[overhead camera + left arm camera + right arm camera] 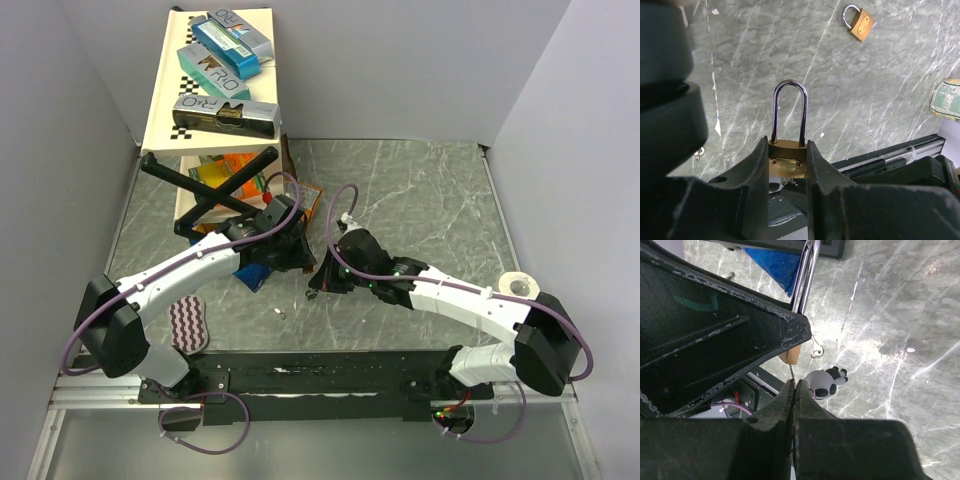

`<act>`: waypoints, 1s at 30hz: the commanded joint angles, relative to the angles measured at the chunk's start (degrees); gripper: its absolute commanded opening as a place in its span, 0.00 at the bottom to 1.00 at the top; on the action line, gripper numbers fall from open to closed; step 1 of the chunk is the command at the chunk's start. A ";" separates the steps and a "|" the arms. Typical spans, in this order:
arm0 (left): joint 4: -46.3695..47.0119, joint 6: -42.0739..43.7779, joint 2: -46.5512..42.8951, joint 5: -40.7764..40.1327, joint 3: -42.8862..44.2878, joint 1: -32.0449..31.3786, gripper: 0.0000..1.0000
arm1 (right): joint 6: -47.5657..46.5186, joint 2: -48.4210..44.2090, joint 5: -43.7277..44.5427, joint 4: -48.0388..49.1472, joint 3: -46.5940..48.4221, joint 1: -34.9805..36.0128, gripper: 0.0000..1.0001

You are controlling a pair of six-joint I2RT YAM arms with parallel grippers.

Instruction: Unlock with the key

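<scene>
Left end effector (786, 144) grasps the brass padlock (787, 166) over the middle of the desk (880, 100). Right end effector (794, 386) pinches the key (791, 371) at its underside — a slight misalignment could skid the blade off the keyway.

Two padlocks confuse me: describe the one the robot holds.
Above the marble table, find the left gripper. The padlock is clamped in it by its brass body. Its shackle is long; the loose padlock on the table has a short one.
</scene>
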 commanded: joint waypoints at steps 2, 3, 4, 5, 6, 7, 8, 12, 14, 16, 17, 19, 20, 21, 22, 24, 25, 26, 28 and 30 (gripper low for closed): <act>0.45 -1.19 -2.58 7.39 0.40 -0.01 0.01 | 0.30 1.02 14.42 16.34 5.83 -3.28 0.00; 0.37 -1.19 -2.67 7.30 0.40 -0.01 0.01 | 0.47 1.02 14.69 16.52 5.83 -3.46 0.00; 0.45 -1.28 -2.67 7.21 0.49 0.08 0.01 | 0.56 0.93 14.78 16.61 5.83 -3.98 0.00; 0.45 -1.19 -2.67 7.30 0.31 -0.01 0.01 | 0.91 0.93 14.78 16.78 5.65 -4.25 0.00; 0.45 -1.28 -2.58 7.30 0.31 -0.01 0.01 | 1.00 0.84 14.78 17.31 5.56 -4.60 0.00; 0.45 -1.19 -2.67 7.47 0.31 -0.01 0.01 | 1.09 0.75 14.69 17.40 5.56 -4.95 0.00; 0.54 -1.19 -2.49 7.56 0.31 -0.01 0.01 | 1.26 0.75 14.69 17.57 5.56 -5.56 0.00; 0.72 -1.01 -2.49 7.74 0.40 0.08 0.01 | 1.18 0.84 14.95 18.10 5.91 -6.79 0.00; 0.89 -1.01 -2.40 7.82 0.40 -0.01 0.01 | 1.44 1.10 14.87 18.37 6.00 -7.41 0.00; 0.72 -0.84 -2.31 7.83 0.57 0.08 0.01 | 1.53 1.37 14.60 18.80 6.26 -7.76 0.00; 0.72 -0.75 -2.23 7.74 0.58 -0.01 0.01 | 1.70 1.46 14.52 18.98 6.35 -7.85 0.00; 0.63 -0.84 -2.14 7.65 0.58 0.08 0.01 | 1.45 1.72 14.52 19.07 7.14 -7.94 0.00; 0.54 -0.84 -1.96 7.56 0.75 0.08 0.01 | 1.44 1.81 14.51 19.07 7.41 -7.85 0.00; 0.63 -0.75 -2.05 7.56 0.75 0.08 0.01 | 1.36 2.16 14.51 19.07 7.93 -7.85 0.00; 0.54 -0.75 -1.96 7.56 0.75 0.08 0.01 | 1.44 2.25 14.34 19.24 8.02 -7.85 0.00; 0.63 -0.66 -1.96 7.56 0.84 0.08 0.01 | 1.44 2.77 14.16 20.12 8.37 -7.94 0.00; 0.63 -0.66 -1.96 7.56 0.84 0.08 0.01 | 1.44 2.95 14.08 20.38 8.38 -7.94 0.00; 0.63 -0.57 -1.96 7.74 0.93 0.17 0.01 | 1.44 3.12 13.90 20.47 8.55 -7.85 0.00; 0.72 -0.57 -1.96 7.65 0.75 0.17 0.01 | 1.18 3.30 13.81 20.65 8.64 -7.94 0.00; 0.72 -0.66 -2.05 7.74 0.75 0.17 0.01 | 1.27 3.21 13.99 21.00 8.55 -8.11 0.00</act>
